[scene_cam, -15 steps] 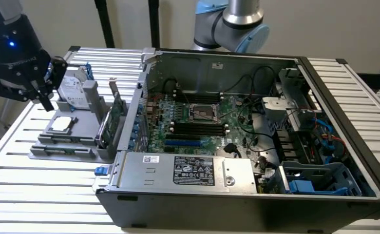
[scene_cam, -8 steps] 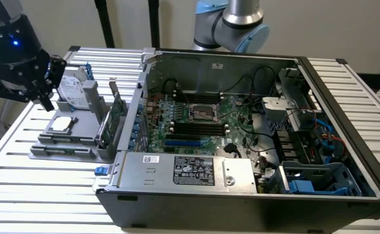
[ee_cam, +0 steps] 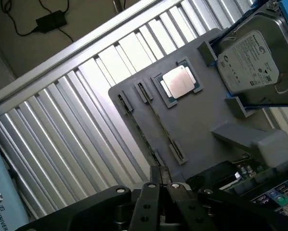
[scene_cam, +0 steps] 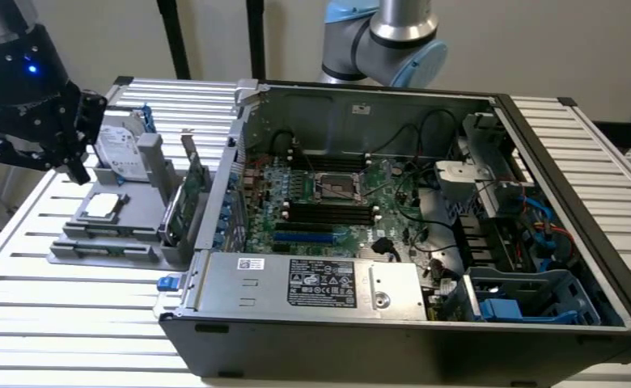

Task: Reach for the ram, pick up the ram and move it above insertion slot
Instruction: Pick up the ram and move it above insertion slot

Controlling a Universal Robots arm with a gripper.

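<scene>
The ram (ee_cam: 161,123) is a thin stick seen edge-on, standing between small clips on the grey fixture plate (ee_cam: 197,120), beside the CPU (ee_cam: 180,83). My gripper (ee_cam: 162,185) hangs above the plate's near end with its fingers drawn close together and nothing between them. In the exterior view the black gripper (scene_cam: 76,171) hovers over the near end of the fixture (scene_cam: 111,234), apart from everything on it. The dark memory slots (scene_cam: 318,214) lie on the motherboard inside the open computer case (scene_cam: 402,323), well to the exterior view's right of the gripper.
A hard drive (scene_cam: 119,149) (ee_cam: 250,62) stands in the fixture's back holder. A green expansion card (scene_cam: 189,198) stands upright between fixture and case. Cables and drive bays (scene_cam: 510,242) crowd the case's right side. The table is slatted aluminium (scene_cam: 57,307).
</scene>
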